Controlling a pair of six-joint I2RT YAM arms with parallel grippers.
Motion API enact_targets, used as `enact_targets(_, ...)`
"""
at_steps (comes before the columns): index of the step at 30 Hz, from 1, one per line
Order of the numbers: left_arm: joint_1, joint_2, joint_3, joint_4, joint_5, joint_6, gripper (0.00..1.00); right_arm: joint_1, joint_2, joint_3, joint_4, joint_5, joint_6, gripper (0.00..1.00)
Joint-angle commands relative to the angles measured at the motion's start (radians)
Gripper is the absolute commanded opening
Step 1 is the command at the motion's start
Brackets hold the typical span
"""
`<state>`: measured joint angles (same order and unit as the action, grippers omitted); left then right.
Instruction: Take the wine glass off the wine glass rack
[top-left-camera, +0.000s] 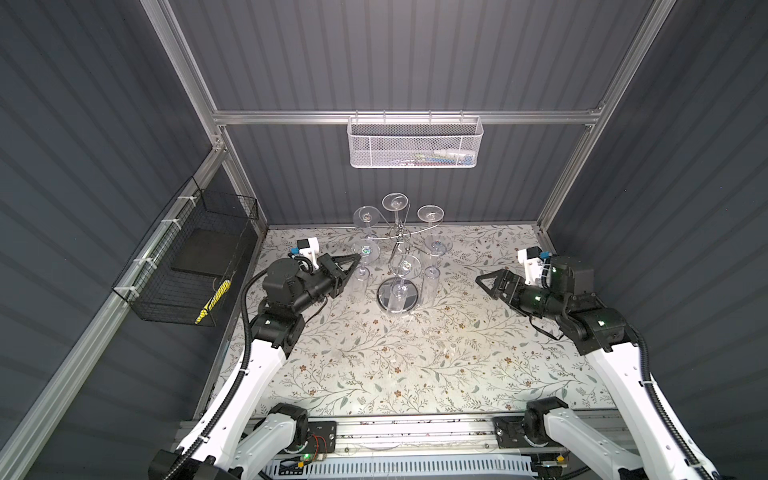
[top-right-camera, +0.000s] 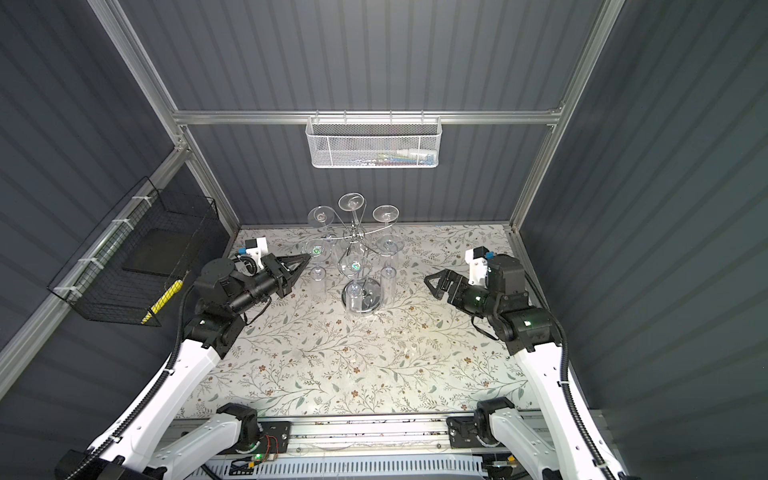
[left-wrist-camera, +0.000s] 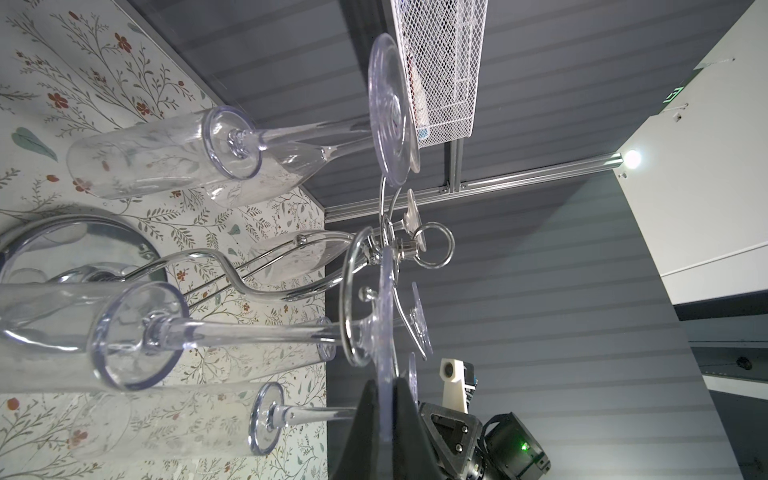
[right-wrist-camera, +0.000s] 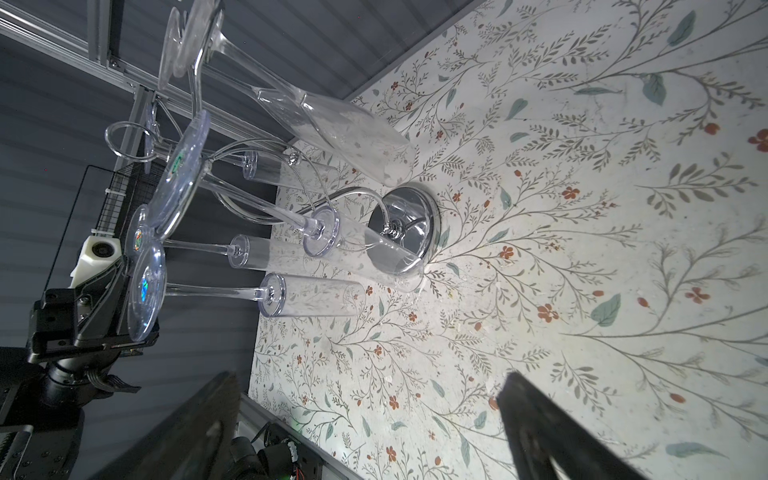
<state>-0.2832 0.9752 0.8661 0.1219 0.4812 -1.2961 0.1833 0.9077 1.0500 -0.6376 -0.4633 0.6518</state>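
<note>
The chrome wine glass rack (top-left-camera: 398, 296) (top-right-camera: 362, 296) stands at the back middle of the floral table, its mirrored base (right-wrist-camera: 409, 224) (left-wrist-camera: 79, 249) flat on the cloth. Several clear glasses hang upside down from its curved arms. My left gripper (top-left-camera: 356, 257) (top-right-camera: 308, 257) (left-wrist-camera: 384, 384) is shut on the edge of the round foot of the front-left wine glass (top-left-camera: 368, 250) (top-right-camera: 316, 250) (right-wrist-camera: 146, 291). Its stem (left-wrist-camera: 249, 332) still runs through the arm's wire loop. My right gripper (top-left-camera: 484, 284) (top-right-camera: 432, 284) (right-wrist-camera: 368, 378) is open and empty, well right of the rack.
A white mesh basket (top-left-camera: 415, 143) hangs on the back rail above the rack. A black wire basket (top-left-camera: 187, 257) is fixed to the left wall, close behind my left arm. Neighbouring glasses (top-left-camera: 402, 266) hang close beside the held one.
</note>
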Motion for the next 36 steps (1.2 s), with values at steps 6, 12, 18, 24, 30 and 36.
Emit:
enact_targets(6,-0.008,-0.021,-0.007,0.049,-0.01,-0.043,0.0,0.004,-0.006,0.003,-0.01,0.005,0.009,0.99)
enact_targets(12,-0.008,-0.023,0.006,0.053,-0.016,-0.054,0.0,0.004,0.003,0.022,-0.016,0.006,0.008,0.99)
enact_targets(18,-0.008,-0.033,0.041,0.052,-0.044,-0.045,0.0,0.004,0.011,0.028,-0.012,0.007,0.008,0.99)
enact_targets(24,-0.008,-0.02,0.043,0.095,-0.054,-0.069,0.0,0.005,0.004,0.031,-0.012,0.013,0.008,0.99)
enact_targets(30,-0.008,-0.016,0.055,0.106,-0.05,-0.075,0.0,0.004,0.003,0.03,-0.015,0.015,0.011,0.99)
enact_targets(36,-0.008,-0.027,0.061,0.102,-0.052,-0.079,0.0,0.004,0.005,0.03,-0.013,0.011,0.014,0.99)
